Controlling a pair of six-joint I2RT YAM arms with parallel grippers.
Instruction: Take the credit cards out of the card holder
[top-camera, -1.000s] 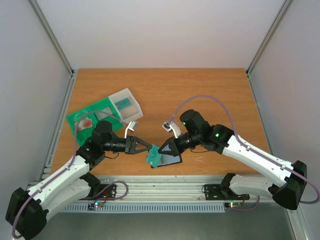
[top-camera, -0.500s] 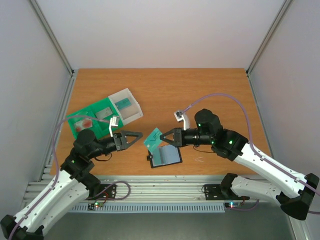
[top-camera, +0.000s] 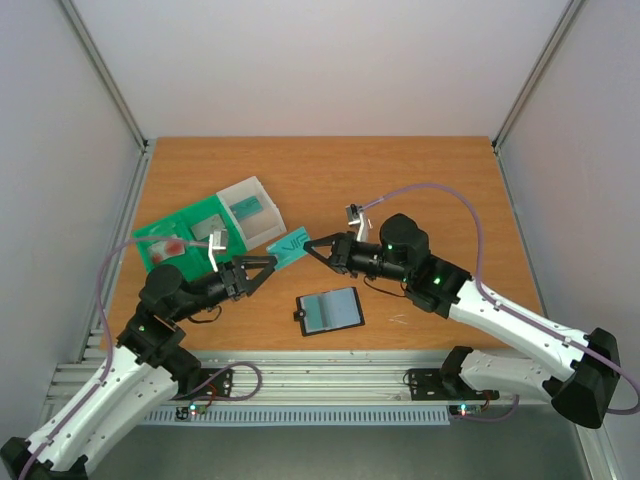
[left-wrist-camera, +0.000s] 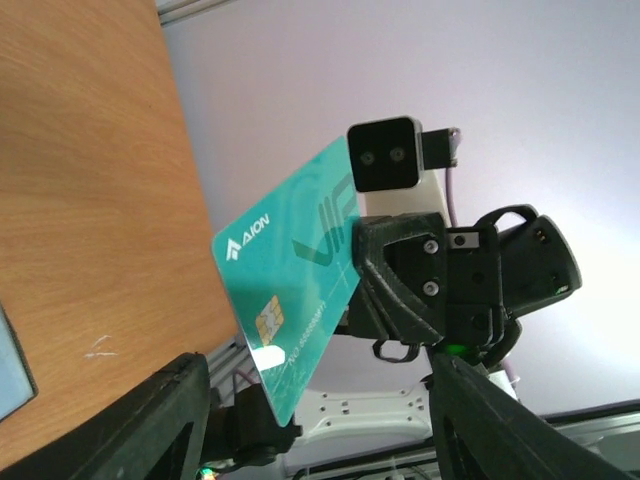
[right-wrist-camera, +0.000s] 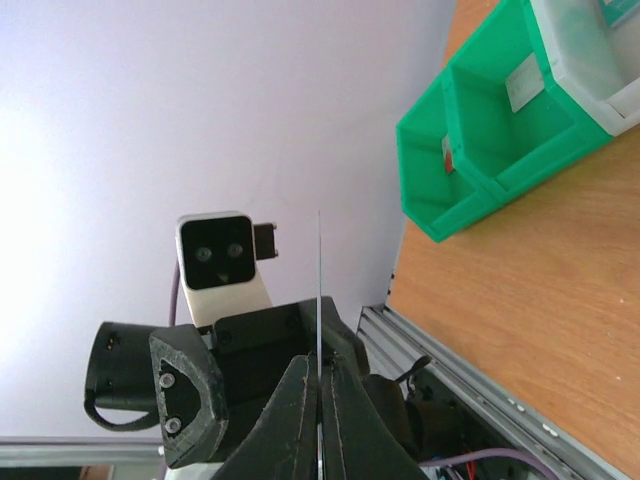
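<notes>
Right gripper (top-camera: 316, 248) jaws clenched on one end of a teal credit card (top-camera: 289, 248), held in air. The card's long axis runs from those jaws toward the left gripper (top-camera: 266, 272), whose jaws are spread and empty. The card's free end is just ahead of them, not touching. Card holder (top-camera: 330, 310) lies open on the table (top-camera: 420, 180), below both. Half a second ago the card hung just over the holder; now it is clear, up-left. Looks like a handover setup.
</notes>
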